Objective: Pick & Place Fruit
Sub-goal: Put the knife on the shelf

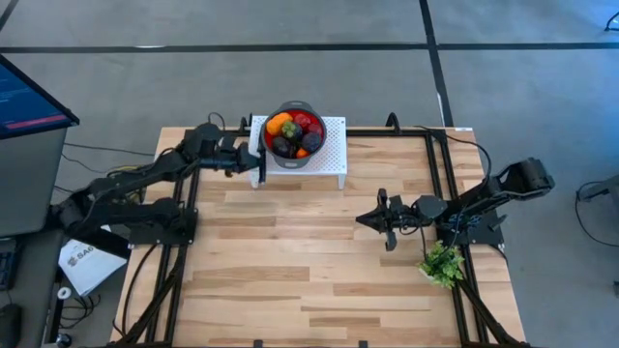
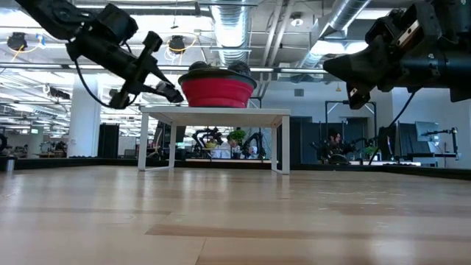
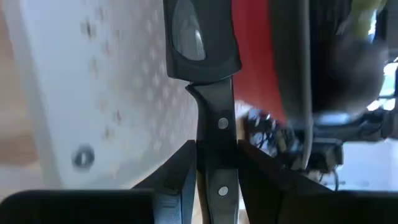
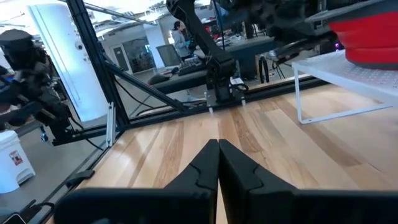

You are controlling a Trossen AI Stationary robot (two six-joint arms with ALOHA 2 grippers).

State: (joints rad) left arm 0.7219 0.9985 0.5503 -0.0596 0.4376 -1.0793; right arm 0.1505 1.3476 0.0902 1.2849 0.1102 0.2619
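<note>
The fruit (image 1: 293, 133), orange, red and dark purple pieces, is piled in the red bowl (image 2: 217, 92). The bowl stands on a white perforated stand (image 1: 329, 155) at the table's far middle. My left gripper (image 1: 250, 160) is at the stand's left edge, beside the bowl, shut on a slim black knife (image 3: 214, 93). My right gripper (image 1: 372, 219) is shut and empty. It hovers over the table's right half, clear of the stand, and also shows in the right wrist view (image 4: 217, 152). My left gripper pinches the knife's riveted handle (image 3: 221, 163) between its two fingers. The knife runs across the fingers, beside the bowl (image 3: 255, 62). The gripper comes from the table's left side, slanting slightly down. The knife is lifted clear of the table, level with the stand's top.
A green leafy sprig (image 1: 442, 263) lies near the table's right edge, beside the right arm's base. Black frame rails run along the table's left and right sides. The wood in front of the stand (image 1: 309, 261) is bare.
</note>
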